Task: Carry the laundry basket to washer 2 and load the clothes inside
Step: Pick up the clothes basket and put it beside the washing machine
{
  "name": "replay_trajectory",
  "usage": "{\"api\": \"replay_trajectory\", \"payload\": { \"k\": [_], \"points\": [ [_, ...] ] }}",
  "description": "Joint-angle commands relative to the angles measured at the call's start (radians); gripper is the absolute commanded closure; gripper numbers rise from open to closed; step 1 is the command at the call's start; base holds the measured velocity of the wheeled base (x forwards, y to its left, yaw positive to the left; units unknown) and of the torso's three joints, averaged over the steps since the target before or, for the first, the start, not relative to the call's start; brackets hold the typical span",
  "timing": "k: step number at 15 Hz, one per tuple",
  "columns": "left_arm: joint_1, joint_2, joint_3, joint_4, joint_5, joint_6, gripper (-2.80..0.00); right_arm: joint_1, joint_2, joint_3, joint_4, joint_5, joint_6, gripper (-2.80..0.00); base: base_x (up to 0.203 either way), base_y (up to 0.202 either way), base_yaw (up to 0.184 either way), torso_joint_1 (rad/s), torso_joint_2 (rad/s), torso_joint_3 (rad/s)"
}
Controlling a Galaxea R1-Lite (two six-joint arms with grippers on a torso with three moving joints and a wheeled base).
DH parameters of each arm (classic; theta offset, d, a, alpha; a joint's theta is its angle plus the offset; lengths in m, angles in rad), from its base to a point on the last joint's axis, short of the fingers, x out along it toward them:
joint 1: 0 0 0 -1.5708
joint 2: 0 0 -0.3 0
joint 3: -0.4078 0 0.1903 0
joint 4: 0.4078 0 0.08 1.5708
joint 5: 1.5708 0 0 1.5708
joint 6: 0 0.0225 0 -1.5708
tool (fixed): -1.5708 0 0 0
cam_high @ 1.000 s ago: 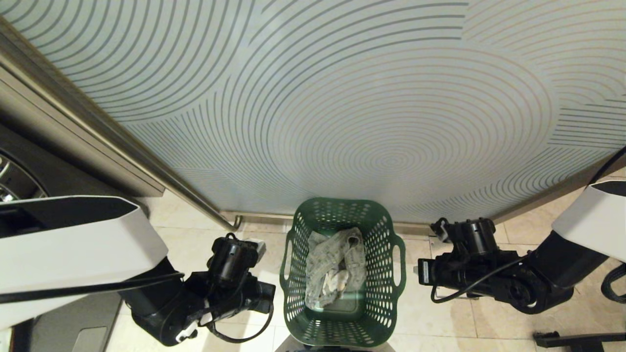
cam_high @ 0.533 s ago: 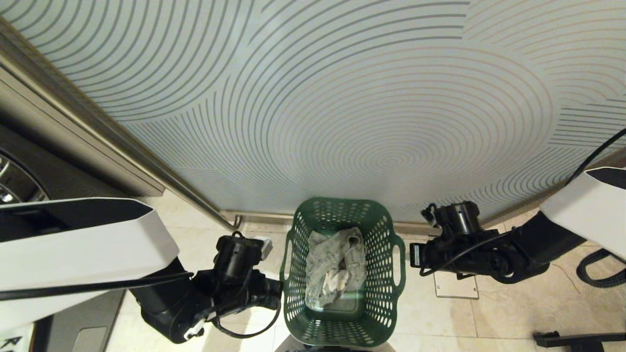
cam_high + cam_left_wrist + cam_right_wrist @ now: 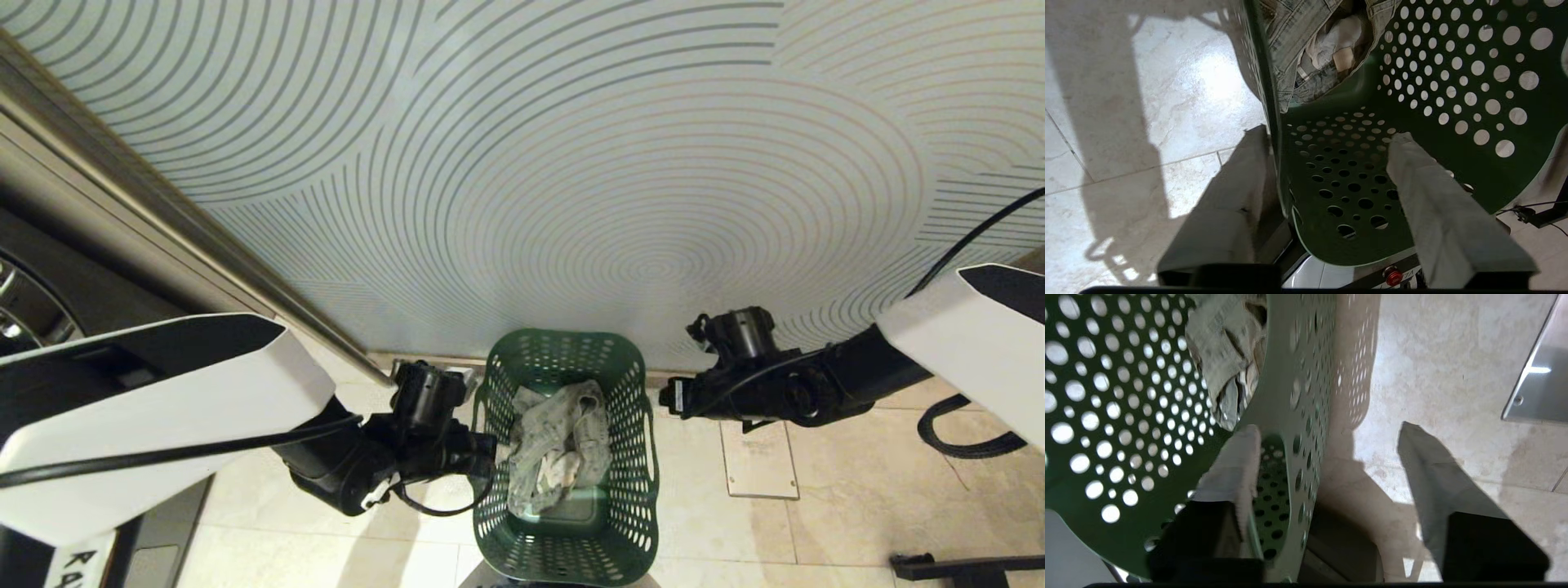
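- Head view: both arms have closed in on the laundry basket since a second ago; left gripper was off the left wall, now at the left rim; right gripper was clear of the right side, now just beside the right rim, further up the picture than before; basket's right rim has shifted a little to the left.
- Head view, shapes: basket is dark green plastic, tall, rectangular with rounded corners, walls punched with small round holes; standing upright on pale marbled floor tiles, mouth up; long axis of the rim runs away from the robot toward the striped panel, which has fine concentric lines.
- Head view, contents: the clothes lie crumpled inside the basket, grey-beige fine print with a paler patch, stretched along the same long axis.
- Left wrist view: left gripper jaws spread wide, straddling the basket wall, one finger outside over the tile, one inside; contact with the wall is probably none, hard to tell; clothes beyond the fingers.
- Right wrist view: right gripper jaws wide too; one finger inside the basket, the other outside over the tile; wall between them, not clamped; clothes bunched against that wall; metal floor plate at the edge.
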Motion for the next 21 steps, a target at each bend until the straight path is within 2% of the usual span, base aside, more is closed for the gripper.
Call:
{"api": "replay_trajectory", "payload": {
  "k": [1,4,10,16,18,21],
  "points": [
    [-0.003,0.015,-0.030,0.027,0.002,0.000,-2.80,0.005,0.020,-0.042,0.009,0.002,0.004,-2.80,0.000,0.000,0.000,0.000,0.00,0.000],
    [-0.003,0.016,-0.026,0.030,0.040,0.000,-2.80,0.019,-0.008,-0.033,0.016,0.002,0.012,-2.80,0.000,0.000,0.000,0.000,0.00,0.000],
    [-0.004,0.040,-0.024,0.063,0.061,-0.014,-2.80,0.071,-0.147,-0.002,0.216,0.003,0.078,-2.80,0.000,0.000,0.000,0.000,0.00,0.000],
    [-0.040,0.015,0.001,0.068,0.103,-0.039,-2.80,0.084,-0.166,0.052,0.219,0.007,0.072,-2.80,0.000,0.000,0.000,0.000,0.00,0.000],
    [-0.058,0.025,0.005,0.068,0.160,-0.040,-2.80,0.083,-0.133,0.052,0.216,0.010,0.071,-2.80,0.000,0.000,0.000,0.000,0.00,0.000],
    [-0.070,0.029,0.013,0.066,0.164,-0.083,-2.80,0.083,-0.080,0.044,0.199,0.024,0.072,-2.80,0.000,0.000,0.000,0.000,0.00,0.000]
  ]
}}
